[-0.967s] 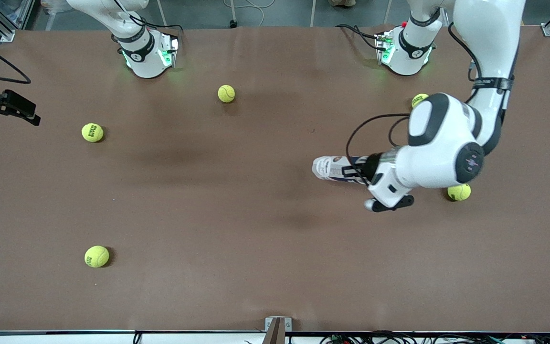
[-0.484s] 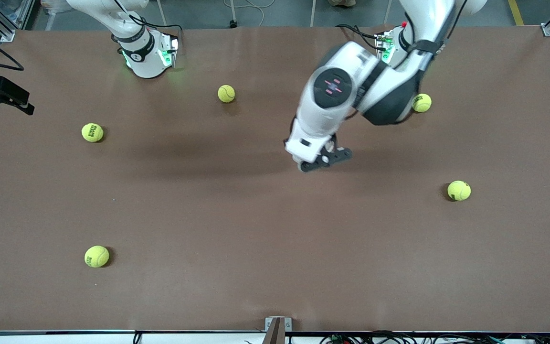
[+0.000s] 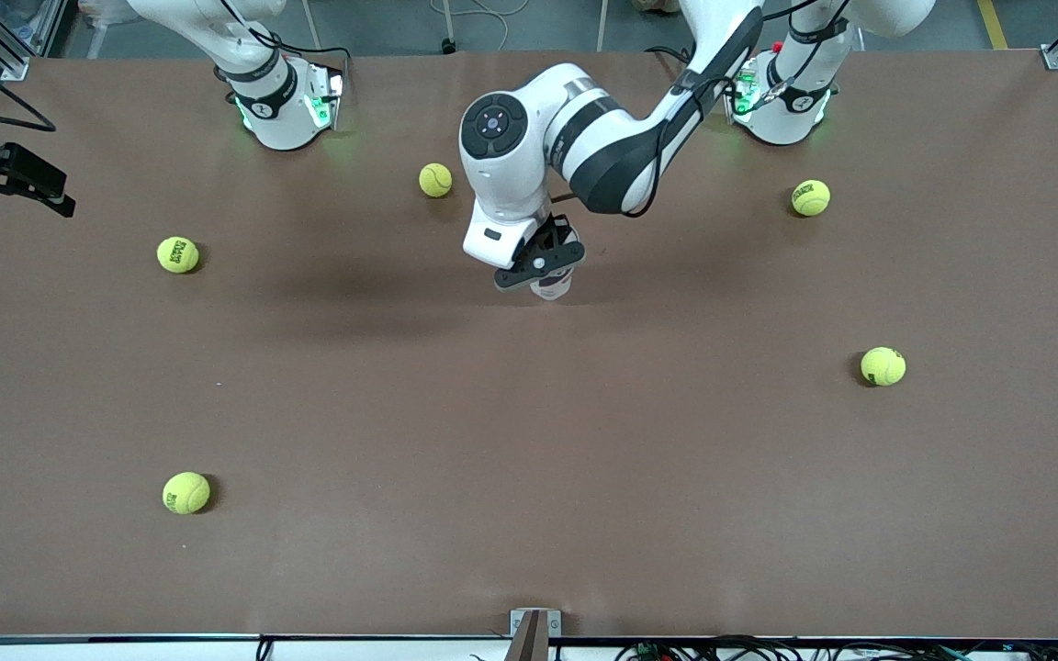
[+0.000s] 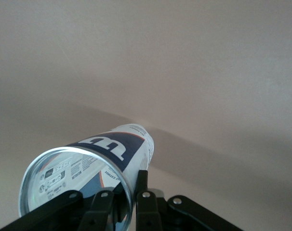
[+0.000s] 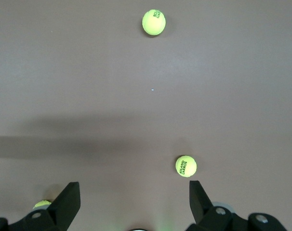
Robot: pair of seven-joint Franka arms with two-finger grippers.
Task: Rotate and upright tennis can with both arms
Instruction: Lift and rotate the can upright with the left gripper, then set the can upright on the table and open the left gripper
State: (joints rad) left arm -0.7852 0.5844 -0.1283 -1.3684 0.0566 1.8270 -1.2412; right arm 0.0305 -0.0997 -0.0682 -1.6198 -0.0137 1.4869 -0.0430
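The left arm has swung from the table's left-arm end to its middle, where the left gripper (image 3: 543, 266) now hangs over the brown table (image 3: 529, 477), clenched on the rim of the tennis can (image 4: 95, 166). The can, already held on its side a second ago, is still carried in the air, only its end (image 3: 553, 290) showing below the gripper. The right gripper (image 5: 131, 204) waits with fingers spread wide, over the table's right-arm edge. Five tennis balls (image 3: 435, 180) remain unmoved.
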